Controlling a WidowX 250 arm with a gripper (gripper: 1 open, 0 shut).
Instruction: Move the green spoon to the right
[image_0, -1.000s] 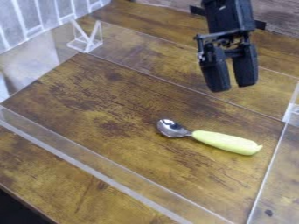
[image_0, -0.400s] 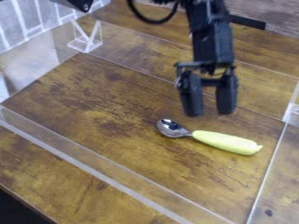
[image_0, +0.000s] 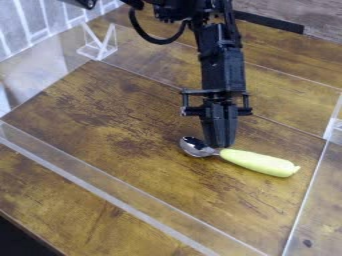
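Note:
The green spoon (image_0: 261, 162) lies flat on the wooden table (image_0: 107, 115), its yellow-green handle pointing right and its silver bowl (image_0: 195, 148) to the left. My gripper (image_0: 218, 144) comes down from above on a black arm. Its dark fingers (image_0: 221, 120) are drawn together and reach just behind the spoon's neck, where bowl and handle join. That joint shows just below the fingertips. The gripper looks shut on nothing, just behind the spoon, which still rests on the wood.
Low clear plastic walls fence the work area, one along the front (image_0: 120, 205) and one on the right (image_0: 318, 175). A small clear plastic stand (image_0: 96, 42) sits at the back left. Black cables hang near the arm's top.
The gripper came down and to the left from above the table's back right to just behind the spoon's neck. Its fingers, apart before, have closed. The spoon has not shifted.

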